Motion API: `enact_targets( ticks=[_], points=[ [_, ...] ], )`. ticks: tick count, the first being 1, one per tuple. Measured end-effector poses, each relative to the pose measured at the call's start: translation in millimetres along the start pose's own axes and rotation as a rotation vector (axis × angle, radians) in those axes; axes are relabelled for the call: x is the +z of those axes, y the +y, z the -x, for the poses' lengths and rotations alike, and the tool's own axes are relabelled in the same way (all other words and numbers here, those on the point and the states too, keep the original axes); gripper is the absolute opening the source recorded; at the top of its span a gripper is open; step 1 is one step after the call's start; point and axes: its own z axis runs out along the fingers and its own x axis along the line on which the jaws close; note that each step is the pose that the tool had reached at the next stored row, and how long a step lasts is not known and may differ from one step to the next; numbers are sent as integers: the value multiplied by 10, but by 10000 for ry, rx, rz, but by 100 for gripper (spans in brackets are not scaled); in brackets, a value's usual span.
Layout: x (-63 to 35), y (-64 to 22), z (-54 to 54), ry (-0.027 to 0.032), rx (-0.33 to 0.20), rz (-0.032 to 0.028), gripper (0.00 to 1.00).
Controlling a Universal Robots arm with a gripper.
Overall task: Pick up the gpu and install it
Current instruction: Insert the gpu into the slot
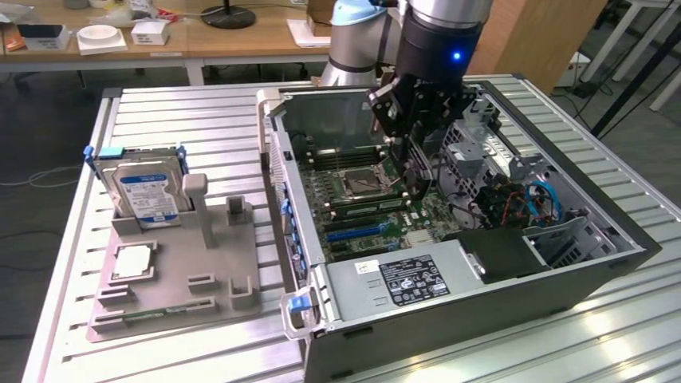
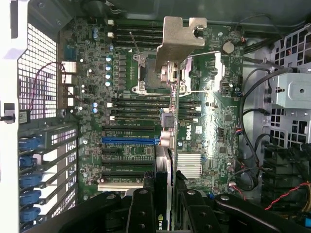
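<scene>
Gpu is hanging edge-on inside the case, just above the motherboard. The end effector is clamping its upper edge, probably keeping the connector side free for a slot.

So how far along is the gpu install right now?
Done: pickup, since the hand is shut on the gpu. In hand: the card is held edge-on inside the open case, above the motherboard. Left: seating it, as it does not look plugged in yet.
</scene>
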Motion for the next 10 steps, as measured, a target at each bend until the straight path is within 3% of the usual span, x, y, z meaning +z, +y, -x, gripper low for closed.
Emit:
enact_targets(
  ticks=[10],
  points=[
    [21, 0, -1, 0, 0, -1, 26]
  ],
)
